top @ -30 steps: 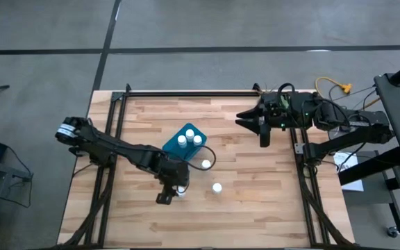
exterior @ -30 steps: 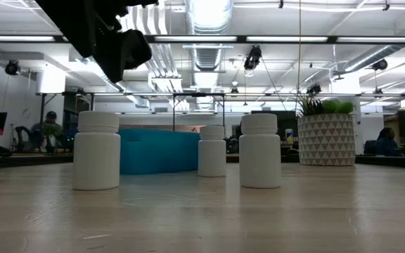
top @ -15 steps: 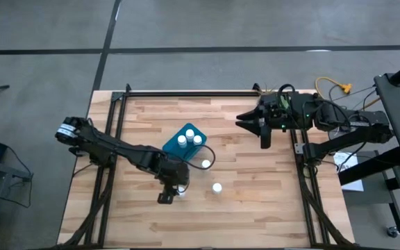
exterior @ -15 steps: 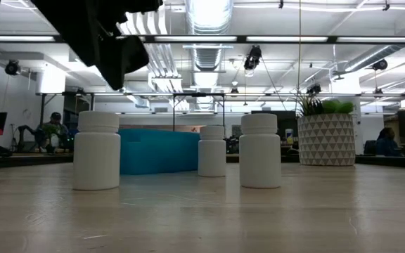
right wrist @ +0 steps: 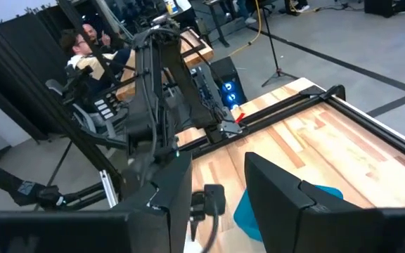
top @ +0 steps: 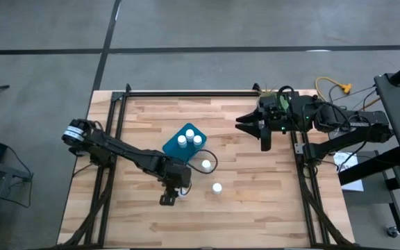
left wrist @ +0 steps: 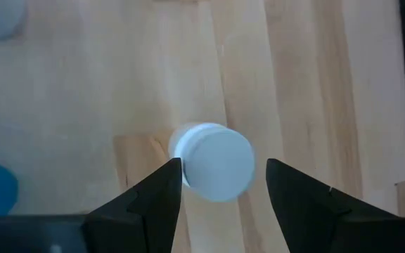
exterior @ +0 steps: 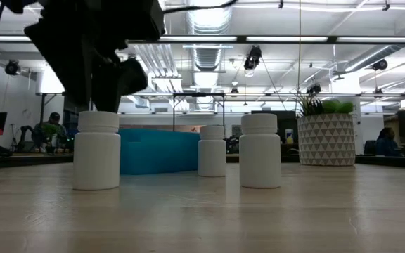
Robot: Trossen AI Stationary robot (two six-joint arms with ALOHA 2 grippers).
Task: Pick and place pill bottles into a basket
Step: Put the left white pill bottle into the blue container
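Left tool (top: 174,195) hangs over the wooden counter (top: 255,208), poised above one pill bottle (left wrist: 213,161). Wrist view looks straight down on that bottle's round cap, the two dark fingers (left wrist: 157,200) spread to either side of it with a clear gap on the right only, not touching. Tool open, nothing held. In the low view the same tool (exterior: 104,77) sits just above the near bottle (exterior: 96,150), which stands upright.

Teal basket (top: 182,142) lies at about 12 o'clock from the left tool, near it. Three white bottles (top: 189,139) stand inside it.

Two more bottles stand loose on the counter: one (top: 206,164) just off the basket's 4 o'clock corner, one (top: 217,187) at 3 o'clock from the left tool, a little apart. All upright in the low view.

Right tool (top: 264,137) waits near the counter's right rail, well apart from the bottles, at roughly 2 o'clock from the basket. Its fingers (right wrist: 280,193) stand apart, nothing between them.

White patterned pot with a green plant (exterior: 327,135) shows behind the counter. People seated in the room beyond.
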